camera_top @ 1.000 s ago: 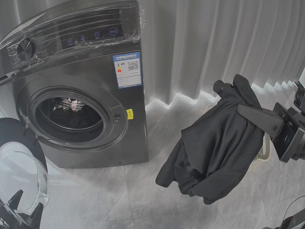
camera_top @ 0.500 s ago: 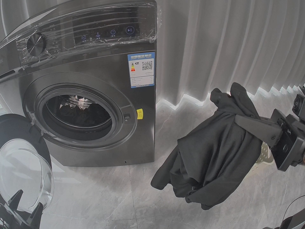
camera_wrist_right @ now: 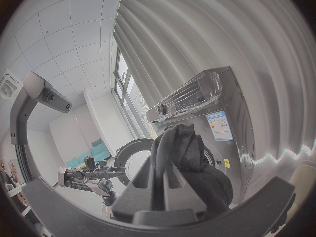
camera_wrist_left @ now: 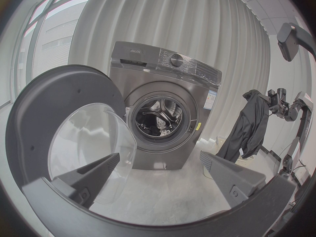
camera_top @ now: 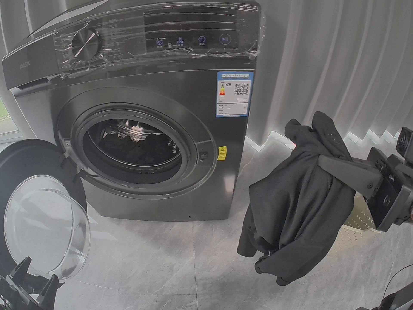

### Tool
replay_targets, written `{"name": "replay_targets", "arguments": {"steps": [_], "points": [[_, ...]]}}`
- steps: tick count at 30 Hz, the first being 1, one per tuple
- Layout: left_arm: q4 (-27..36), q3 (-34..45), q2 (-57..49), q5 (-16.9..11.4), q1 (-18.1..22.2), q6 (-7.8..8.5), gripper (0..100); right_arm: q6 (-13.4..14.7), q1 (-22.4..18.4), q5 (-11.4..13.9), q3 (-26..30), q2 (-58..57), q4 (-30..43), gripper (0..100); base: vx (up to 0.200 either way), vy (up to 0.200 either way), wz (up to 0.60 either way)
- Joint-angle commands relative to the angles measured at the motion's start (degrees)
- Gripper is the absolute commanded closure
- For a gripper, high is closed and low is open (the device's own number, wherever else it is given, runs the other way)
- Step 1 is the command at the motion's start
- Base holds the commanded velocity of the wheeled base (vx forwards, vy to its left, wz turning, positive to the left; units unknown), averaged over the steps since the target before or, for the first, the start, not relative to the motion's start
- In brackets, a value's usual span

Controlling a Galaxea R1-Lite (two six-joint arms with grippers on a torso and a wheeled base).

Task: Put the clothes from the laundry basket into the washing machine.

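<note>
Clothing, one black garment (camera_top: 297, 203), hangs between the washing machine (camera_top: 150, 87) and the laundry basket (camera_top: 358, 225), pinched by the right gripper (camera_top: 322, 159) on its level outstretched arm, while the left gripper (camera_top: 38, 272) sits low, spread wide, beside the open door (camera_top: 43, 220).

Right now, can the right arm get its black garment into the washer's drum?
Probably, after moving closer: the door hangs wide open, nothing stands between garment and drum, though they're well apart.

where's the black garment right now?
Head view, right side: the black garment hangs from the right gripper above the floor, right of the washing machine, with the laundry basket just behind it.
</note>
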Motion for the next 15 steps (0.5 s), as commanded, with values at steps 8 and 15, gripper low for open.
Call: {"name": "replay_targets", "arguments": {"steps": [8,15], "points": [[0.0,0.8,0.1,0.0,0.0,0.00,0,0.0,0.0,-0.1,0.1,0.0,0.0,100,0.000,0.000,0.00],[0.0,0.8,0.0,0.0,0.1,0.00,0,0.0,0.0,-0.1,0.2,0.0,0.0,100,0.000,0.000,0.00]]}}
